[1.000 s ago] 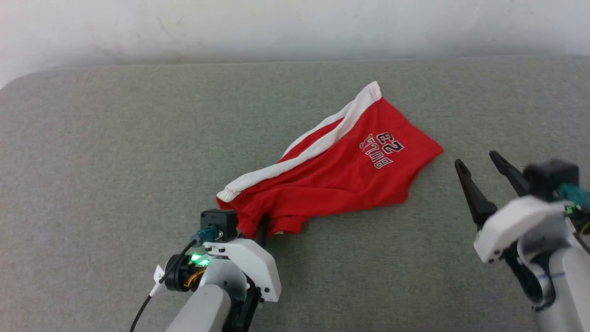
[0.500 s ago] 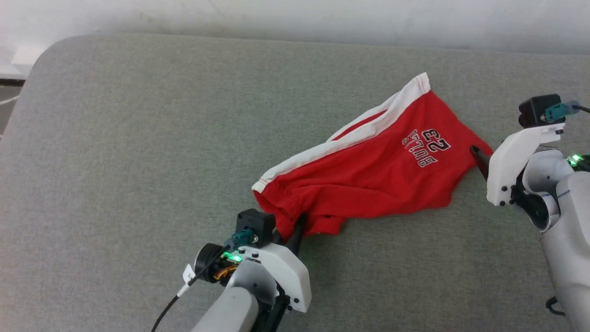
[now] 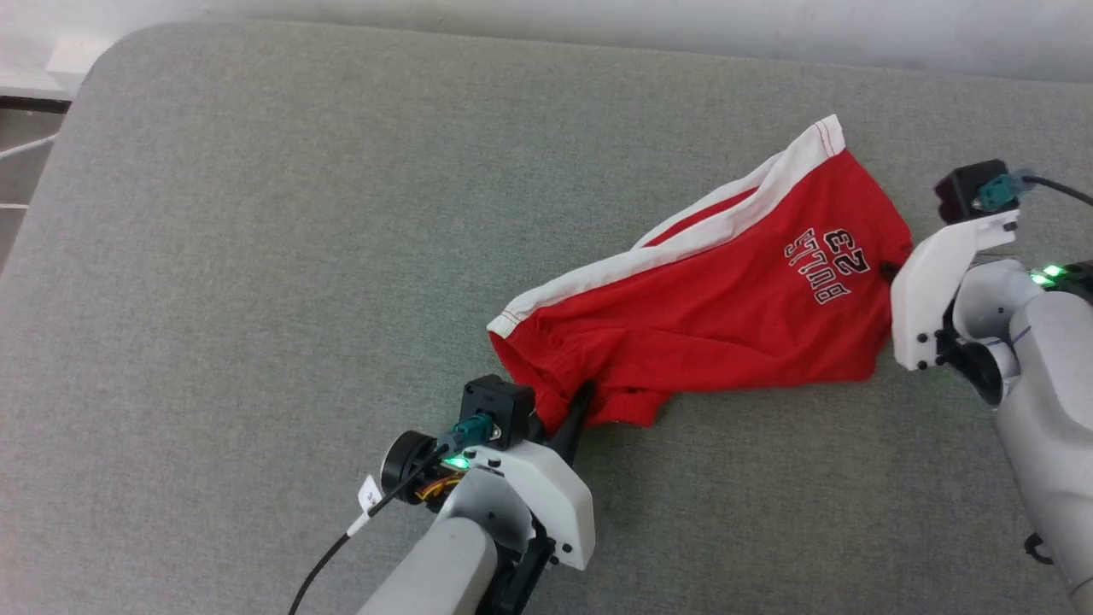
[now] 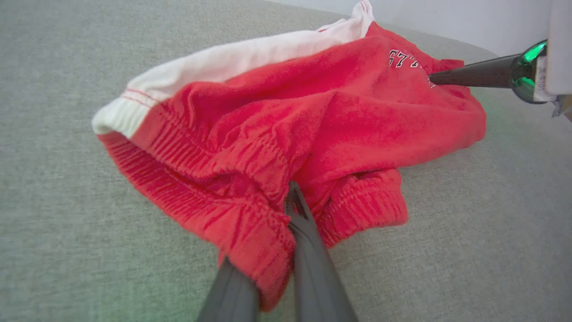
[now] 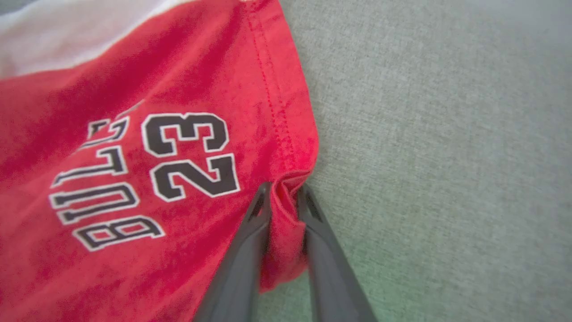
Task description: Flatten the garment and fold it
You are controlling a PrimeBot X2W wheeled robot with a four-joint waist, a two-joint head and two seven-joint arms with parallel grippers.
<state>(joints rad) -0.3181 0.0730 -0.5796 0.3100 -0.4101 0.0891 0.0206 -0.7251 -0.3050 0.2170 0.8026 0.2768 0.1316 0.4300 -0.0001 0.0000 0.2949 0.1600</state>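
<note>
The garment, red shorts with a white side band and "BULLS 23" lettering, lies stretched diagonally on the grey cushion. My left gripper is shut on its elastic waistband at the near end; the left wrist view shows the fabric bunched over those fingers. At the far right, my right gripper is closing on the leg hem corner. In the right wrist view a fold of red hem sits between the two fingers, right of the lettering. The right gripper's dark finger also appears in the left wrist view.
The grey cushion ends in a rounded corner at the upper left, with a drop beyond it. A pale wall runs along the back edge. Wide bare fabric lies left of and in front of the garment.
The camera has swung left. My right gripper went from open and apart from the garment to its leg hem corner and is closing on it. The left gripper kept its hold.
</note>
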